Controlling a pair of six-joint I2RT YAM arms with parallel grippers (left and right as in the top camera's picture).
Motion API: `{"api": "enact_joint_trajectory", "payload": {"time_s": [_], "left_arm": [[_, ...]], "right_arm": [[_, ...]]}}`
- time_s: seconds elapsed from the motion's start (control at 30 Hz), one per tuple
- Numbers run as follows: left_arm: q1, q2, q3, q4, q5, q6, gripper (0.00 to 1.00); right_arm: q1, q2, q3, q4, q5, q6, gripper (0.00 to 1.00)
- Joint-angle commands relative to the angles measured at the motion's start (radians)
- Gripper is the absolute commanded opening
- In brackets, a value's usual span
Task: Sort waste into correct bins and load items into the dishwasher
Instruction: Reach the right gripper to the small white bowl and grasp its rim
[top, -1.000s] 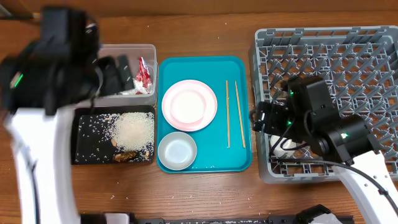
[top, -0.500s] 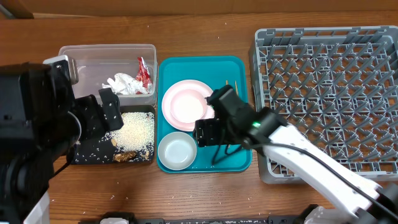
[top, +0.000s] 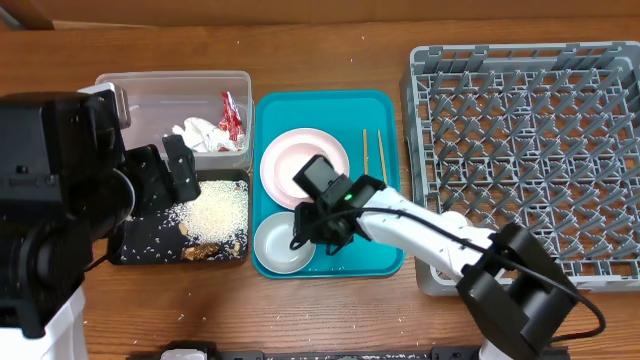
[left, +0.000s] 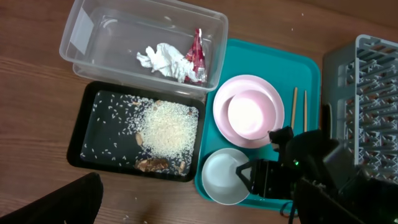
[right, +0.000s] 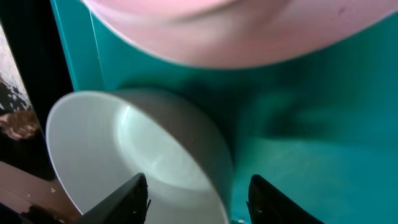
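Observation:
The pale bowl (top: 275, 245) sits at the front left of the teal tray (top: 340, 105), with the pink-white plate (top: 300, 165) behind it and two chopsticks (top: 366, 150) to the right. My right gripper (top: 311, 230) is open, one finger inside the bowl (right: 118, 143) and one outside its right wall (right: 199, 208). The napkin (top: 198, 133) and red wrapper (top: 231, 112) lie in the clear tub (top: 140, 85). Rice scraps (top: 215, 208) lie in the black tray (top: 135, 235). My left gripper (top: 165, 172) is open, high over the black tray's left part. The cup is hidden.
The grey dish rack (top: 530, 140) fills the right side; my right arm crosses its front left corner. In the left wrist view, the tub (left: 93, 31), the black tray (left: 93, 124), the plate (left: 249, 112) and the bowl (left: 221, 177) lie below. Loose rice grains dot the wood.
My right gripper has left the rack's front left corner, crossed the teal tray leftwards and come down around the bowl's right rim. My left arm has moved off the tub towards the front.

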Motion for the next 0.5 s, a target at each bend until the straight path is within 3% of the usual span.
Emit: {"api": "enact_joint_trajectory", "payload": {"time_s": [0.0,0.1,0.17,0.4,0.47], "left_arm": [[0.003,0.019,-0.004,0.001,-0.013,0.019,1.00],[0.003,0.034,-0.004,0.002,-0.012,0.019,1.00],[0.003,0.044,-0.004,0.001,-0.013,0.019,1.00],[0.003,0.072,-0.004,0.002,-0.013,0.019,1.00],[0.003,0.080,-0.004,0.001,-0.013,0.019,1.00]], "right_arm": [[0.018,0.000,-0.003,0.007,0.048,0.048,0.54],[0.019,0.000,-0.003,0.000,0.087,0.048,0.48],[0.019,0.000,-0.004,-0.003,0.113,0.049,0.33],[0.034,0.021,-0.004,-0.004,0.129,0.072,0.30],[0.036,0.032,-0.004,-0.003,0.130,0.076,0.19]]}}
